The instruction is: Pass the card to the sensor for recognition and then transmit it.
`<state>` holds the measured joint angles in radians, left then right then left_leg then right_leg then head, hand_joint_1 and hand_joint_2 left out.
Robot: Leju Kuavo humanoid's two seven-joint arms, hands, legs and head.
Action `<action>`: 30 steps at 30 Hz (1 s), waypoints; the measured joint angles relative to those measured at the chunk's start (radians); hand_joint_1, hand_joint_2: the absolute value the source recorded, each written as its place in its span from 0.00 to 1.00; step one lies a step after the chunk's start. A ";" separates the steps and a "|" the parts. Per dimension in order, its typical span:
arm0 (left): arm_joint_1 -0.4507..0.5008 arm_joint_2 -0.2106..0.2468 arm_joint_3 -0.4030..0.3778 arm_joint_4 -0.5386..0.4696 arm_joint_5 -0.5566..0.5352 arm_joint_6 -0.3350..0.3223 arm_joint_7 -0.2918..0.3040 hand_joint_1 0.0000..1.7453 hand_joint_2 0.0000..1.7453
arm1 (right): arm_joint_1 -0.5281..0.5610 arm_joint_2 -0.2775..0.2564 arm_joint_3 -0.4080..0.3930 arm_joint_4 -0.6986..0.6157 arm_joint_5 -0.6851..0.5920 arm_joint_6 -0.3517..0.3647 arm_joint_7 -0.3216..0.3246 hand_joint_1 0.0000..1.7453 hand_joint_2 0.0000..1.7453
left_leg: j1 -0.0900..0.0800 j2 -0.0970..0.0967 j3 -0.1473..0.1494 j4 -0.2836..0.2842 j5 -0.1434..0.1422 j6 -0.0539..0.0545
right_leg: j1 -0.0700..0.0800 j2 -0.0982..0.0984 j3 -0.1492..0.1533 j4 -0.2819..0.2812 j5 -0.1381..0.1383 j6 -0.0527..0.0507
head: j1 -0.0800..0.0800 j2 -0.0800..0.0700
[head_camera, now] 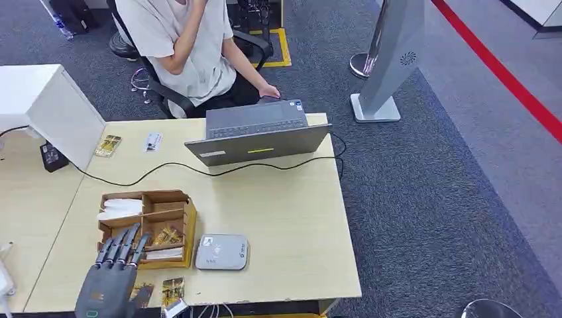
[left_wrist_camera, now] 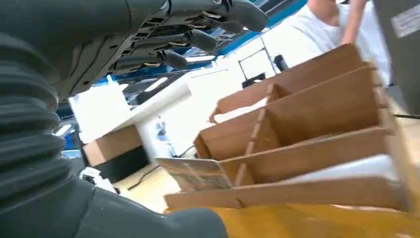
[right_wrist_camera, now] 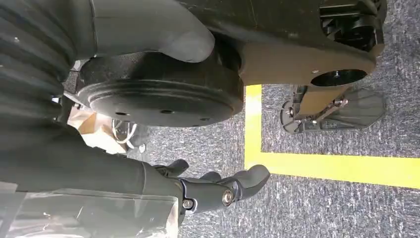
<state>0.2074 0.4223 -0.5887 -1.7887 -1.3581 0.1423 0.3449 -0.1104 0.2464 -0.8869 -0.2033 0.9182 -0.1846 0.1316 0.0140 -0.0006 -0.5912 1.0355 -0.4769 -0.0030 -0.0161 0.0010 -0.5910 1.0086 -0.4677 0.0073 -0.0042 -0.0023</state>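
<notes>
My left hand (head_camera: 111, 275) hovers at the table's near left edge, fingers stretched out over the front of a brown cardboard divider box (head_camera: 177, 202) and holding nothing. In the left wrist view the fingers (left_wrist_camera: 198, 37) are spread above the box (left_wrist_camera: 317, 99), and a printed card (left_wrist_camera: 195, 173) leans out of a near compartment. More cards (head_camera: 166, 236) lie inside the box; two loose cards (head_camera: 173, 289) rest on the table by my hand. The white-grey sensor (head_camera: 222, 252) lies flat just right of the box. My right hand (right_wrist_camera: 218, 191) hangs over the carpet, its fingers loosely apart and holding nothing.
An open grey laptop (head_camera: 258, 132) stands at the table's far side with a person (head_camera: 189, 46) seated behind it. A black cable (head_camera: 166, 165) runs across the table (head_camera: 291, 218). A white box (head_camera: 46, 109) sits at the far left. A grey kiosk stand (head_camera: 391, 59) is on the carpet.
</notes>
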 joint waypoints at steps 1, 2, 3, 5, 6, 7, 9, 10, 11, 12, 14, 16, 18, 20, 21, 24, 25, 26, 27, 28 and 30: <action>0.005 0.000 0.010 -0.003 -0.001 0.000 0.000 0.00 1.00 | 0.000 0.000 -0.002 0.000 0.000 0.000 0.000 0.00 1.00 | 0.000 0.000 0.000 0.000 0.000 0.000 | 0.000 0.000 0.000 0.000 0.000 0.000 | 0.000 0.000; 0.008 -0.001 0.019 -0.003 -0.002 -0.002 0.000 0.00 1.00 | 0.000 0.000 -0.003 0.000 0.000 0.000 0.000 0.00 1.00 | 0.000 0.000 0.000 0.000 0.000 0.000 | 0.000 0.000 0.000 0.000 0.000 0.000 | 0.000 0.000; 0.011 -0.003 0.028 -0.003 -0.004 -0.004 0.000 0.00 1.00 | 0.000 0.000 -0.004 0.000 0.000 0.000 0.000 0.00 1.00 | 0.000 0.000 0.000 0.000 0.000 0.000 | 0.000 0.000 0.000 0.000 0.000 0.000 | 0.000 0.000; 0.016 -0.009 0.042 -0.003 -0.005 -0.006 0.001 0.00 1.00 | -0.001 0.000 -0.006 0.000 0.000 0.000 0.000 0.00 1.00 | 0.000 0.000 0.000 0.000 0.000 0.000 | 0.000 -0.001 0.000 0.000 0.000 0.000 | 0.000 0.000; 0.017 -0.012 0.048 -0.003 -0.005 -0.009 0.005 0.00 1.00 | -0.001 0.001 -0.009 0.000 0.001 0.000 0.000 0.00 1.00 | 0.000 0.000 0.000 0.000 0.000 0.000 | 0.000 -0.001 0.000 0.000 0.000 0.000 | 0.000 0.000; 0.018 -0.015 0.056 -0.003 -0.005 -0.013 0.007 0.00 1.00 | -0.001 0.001 -0.011 0.000 0.001 -0.001 0.000 0.00 1.00 | 0.000 0.000 0.000 0.000 0.000 0.000 | 0.000 -0.001 0.000 0.000 0.000 0.000 | 0.000 0.000; 0.018 -0.021 0.073 -0.002 -0.002 -0.024 0.008 0.00 1.00 | -0.001 0.001 -0.012 0.000 0.002 -0.001 0.000 0.00 1.00 | 0.000 0.000 0.000 0.000 0.000 0.000 | 0.000 -0.001 0.000 0.000 0.000 0.000 | 0.000 0.000; 0.018 -0.026 0.086 -0.002 0.000 -0.028 0.008 0.00 1.00 | -0.002 0.001 -0.013 0.000 0.005 -0.001 0.000 0.00 1.00 | 0.000 0.000 0.000 0.000 0.000 0.000 | 0.000 -0.001 0.000 0.000 0.000 0.000 | 0.000 0.000; 0.018 -0.028 0.095 -0.001 0.001 -0.032 0.008 0.00 1.00 | -0.002 0.002 -0.013 0.000 0.006 -0.001 0.000 0.00 1.00 | 0.000 0.000 0.000 0.000 0.000 0.000 | 0.000 -0.001 0.000 0.000 0.000 0.000 | 0.000 0.000; 0.018 -0.031 0.102 -0.001 0.001 -0.035 0.008 0.00 1.00 | -0.002 0.002 -0.013 0.000 0.007 -0.001 0.000 0.00 1.00 | 0.000 -0.001 0.000 0.000 0.000 0.000 | 0.000 -0.001 0.001 0.000 0.000 0.000 | 0.000 0.000; 0.018 -0.037 0.117 0.003 0.002 -0.039 0.008 0.00 1.00 | -0.002 0.002 -0.014 0.000 0.013 -0.001 0.000 0.00 1.00 | 0.000 -0.001 0.000 0.000 0.000 0.000 | 0.000 -0.001 0.000 0.000 0.000 0.000 | 0.000 0.000; 0.018 -0.047 0.137 0.011 0.002 -0.048 0.008 0.00 1.00 | -0.003 0.002 -0.014 0.000 0.019 -0.001 0.000 0.00 1.00 | 0.000 -0.001 0.000 0.000 0.000 0.000 | 0.000 -0.001 0.000 0.000 0.000 0.000 | 0.000 0.000; 0.018 -0.058 0.157 0.022 0.005 -0.057 0.008 0.00 1.00 | -0.003 0.002 -0.014 0.000 0.021 -0.001 0.001 0.00 1.00 | 0.000 -0.001 0.000 0.000 0.000 0.000 | 0.000 -0.001 0.000 0.000 0.000 0.000 | 0.000 0.000; 0.018 -0.070 0.173 0.036 0.005 -0.063 0.007 0.00 1.00 | -0.003 0.002 -0.014 0.000 0.023 -0.001 0.002 0.00 1.00 | 0.000 -0.001 0.000 0.000 0.000 0.000 | 0.000 -0.001 0.000 0.000 0.000 0.000 | 0.000 0.000; 0.017 -0.076 0.179 0.044 0.005 -0.069 0.005 0.00 1.00 | -0.003 0.002 -0.014 0.000 0.024 -0.001 0.002 0.00 1.00 | 0.000 -0.001 0.000 0.000 0.000 0.000 | 0.000 -0.001 0.000 0.000 0.000 0.000 | 0.000 0.000; 0.014 -0.089 0.192 0.063 0.008 -0.076 0.001 0.00 1.00 | -0.004 0.002 -0.014 0.000 0.027 -0.001 0.003 0.00 1.00 | 0.000 -0.001 0.000 0.000 0.000 0.000 | 0.000 -0.001 0.000 0.000 0.000 0.000 | 0.000 0.000; 0.013 -0.093 0.197 0.069 0.008 -0.077 -0.002 0.00 1.00 | -0.004 0.002 -0.014 0.000 0.030 -0.001 0.003 0.00 1.00 | 0.000 -0.001 0.000 0.000 0.000 0.000 | 0.000 -0.001 0.000 0.000 0.000 0.000 | 0.000 0.000; 0.012 -0.098 0.200 0.074 0.008 -0.077 -0.003 0.00 1.00 | -0.004 0.002 -0.014 0.000 0.032 -0.001 0.003 0.00 1.00 | 0.000 -0.001 0.000 0.000 0.000 0.000 | 0.000 -0.001 0.000 0.000 0.000 0.000 | 0.000 0.000; 0.011 -0.101 0.203 0.080 0.008 -0.078 -0.004 0.00 1.00 | -0.004 0.002 -0.014 0.000 0.033 -0.001 0.003 0.00 1.00 | 0.000 -0.001 0.000 0.000 0.000 0.000 | 0.000 -0.001 0.000 0.000 0.000 0.000 | 0.000 0.000; 0.010 -0.104 0.206 0.084 0.009 -0.078 -0.005 0.00 1.00 | -0.004 0.002 -0.014 0.000 0.034 -0.001 0.003 0.00 1.00 | 0.000 -0.001 0.000 0.000 0.000 0.000 | 0.000 -0.001 0.000 0.000 0.000 0.000 | 0.000 0.000; 0.009 -0.110 0.209 0.093 0.008 -0.077 -0.014 0.00 1.00 | -0.004 0.002 -0.014 0.000 0.035 -0.001 0.003 0.00 1.00 | 0.000 -0.001 0.000 0.000 0.000 0.000 | 0.000 -0.001 0.000 0.000 0.000 0.000 | 0.000 0.000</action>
<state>0.2162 0.3120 -0.3796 -1.6960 -1.3497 0.0652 0.3307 -0.1145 0.2483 -0.9010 -0.2029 0.9537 -0.1857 0.1350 0.0139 -0.0012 -0.5910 1.0357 -0.4769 -0.0029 -0.0162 0.0003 -0.5908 1.0085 -0.4676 0.0074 -0.0046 -0.0019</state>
